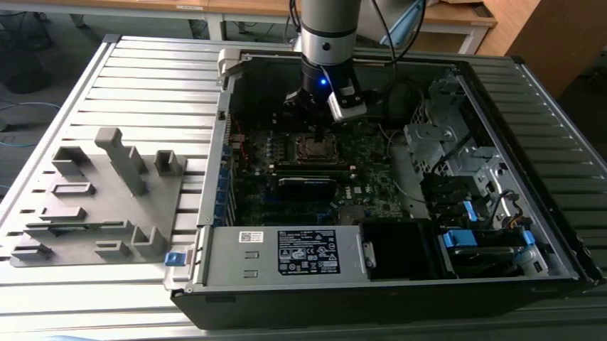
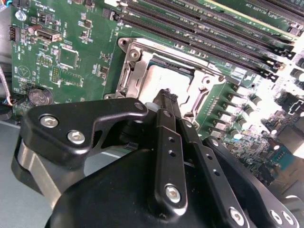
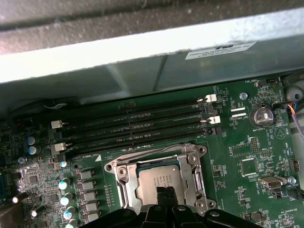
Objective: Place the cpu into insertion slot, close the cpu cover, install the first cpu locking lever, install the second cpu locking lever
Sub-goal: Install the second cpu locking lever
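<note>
The cpu point(image 3: 154, 175) point(image 2: 167, 77) lies flat in the insertion slot point(image 1: 316, 148) on the green motherboard. Its dull top shows through the square opening of the silvery cpu cover point(image 3: 125, 182) point(image 2: 134, 71), which appears to lie down around it. My gripper point(image 2: 167, 96) point(image 3: 166, 194) point(image 1: 319, 135) hangs straight over the socket, its two thin black fingers pressed together with nothing between them. The tips stand at the cpu's edge, at or just above its surface. I cannot make out how the locking levers stand.
Long black memory slots point(image 3: 137, 126) run beside the socket, and the case wall point(image 3: 142, 61) rises behind them. Capacitors point(image 3: 64, 185) and a coin battery point(image 3: 261, 115) flank it. In the exterior view a power supply point(image 1: 284, 252), drive bays point(image 1: 474, 238) and a grey fixture point(image 1: 95, 199) show.
</note>
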### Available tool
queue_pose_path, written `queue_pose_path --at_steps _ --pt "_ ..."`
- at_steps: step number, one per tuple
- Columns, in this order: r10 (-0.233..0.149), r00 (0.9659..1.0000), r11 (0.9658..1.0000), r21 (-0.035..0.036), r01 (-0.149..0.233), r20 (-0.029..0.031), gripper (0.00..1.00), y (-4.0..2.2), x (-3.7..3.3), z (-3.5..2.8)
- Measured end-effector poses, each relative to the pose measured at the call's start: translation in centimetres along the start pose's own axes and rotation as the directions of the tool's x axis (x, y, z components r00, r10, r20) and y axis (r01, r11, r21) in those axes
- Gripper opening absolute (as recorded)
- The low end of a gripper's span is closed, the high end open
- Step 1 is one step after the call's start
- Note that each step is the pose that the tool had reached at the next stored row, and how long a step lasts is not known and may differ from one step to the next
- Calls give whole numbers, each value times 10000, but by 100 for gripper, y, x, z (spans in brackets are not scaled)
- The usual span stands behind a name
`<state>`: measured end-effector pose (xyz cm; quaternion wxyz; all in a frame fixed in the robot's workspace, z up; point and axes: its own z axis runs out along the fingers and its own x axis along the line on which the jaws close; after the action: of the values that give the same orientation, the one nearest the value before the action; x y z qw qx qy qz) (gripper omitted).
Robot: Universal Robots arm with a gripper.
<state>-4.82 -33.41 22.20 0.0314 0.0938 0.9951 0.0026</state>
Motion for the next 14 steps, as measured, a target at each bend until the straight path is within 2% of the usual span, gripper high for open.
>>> queue_pose_path --at_steps 6,14 --pt "0 10000 10000 3 0 -1 11 0 -1 -16" --pt "0 10000 10000 2 0 -1 11 1 -6 -103"
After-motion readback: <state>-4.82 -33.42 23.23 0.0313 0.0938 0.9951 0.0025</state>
